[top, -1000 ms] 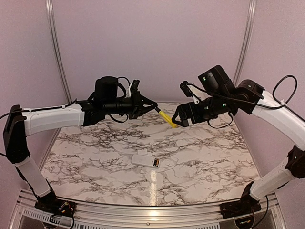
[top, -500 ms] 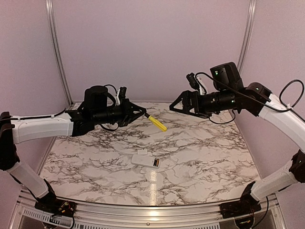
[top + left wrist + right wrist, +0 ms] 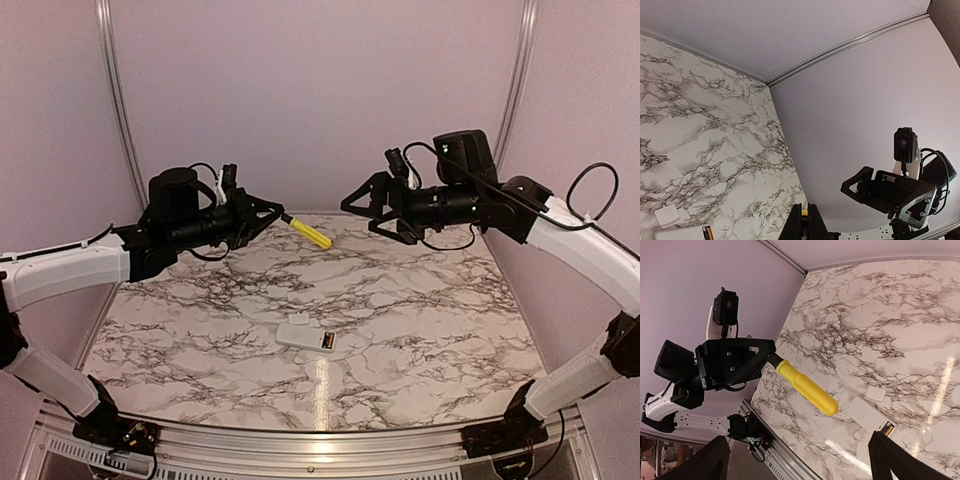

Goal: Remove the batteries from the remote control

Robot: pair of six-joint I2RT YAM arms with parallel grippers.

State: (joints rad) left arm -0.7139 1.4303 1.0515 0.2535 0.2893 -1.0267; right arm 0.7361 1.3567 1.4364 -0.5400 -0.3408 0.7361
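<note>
White remote control (image 3: 305,335) lies flat, lower centre of the frame; dark, brassy batteries (image 3: 327,341) sit in its open right-end recess.

Remote control (image 3: 305,336) lies flat on surface (image 3: 450,320), centre, toward near edge. Batteries sit in recess at its right end. Small flat piece (image 3: 875,393) on surface just beside remote control. Tool (image 3: 310,235) in air over rear of surface, one end in left gripper (image 3: 278,214) jaws, pointing rightward. Right gripper (image 3: 358,212) right of tool, apart from it, above surface.
</note>
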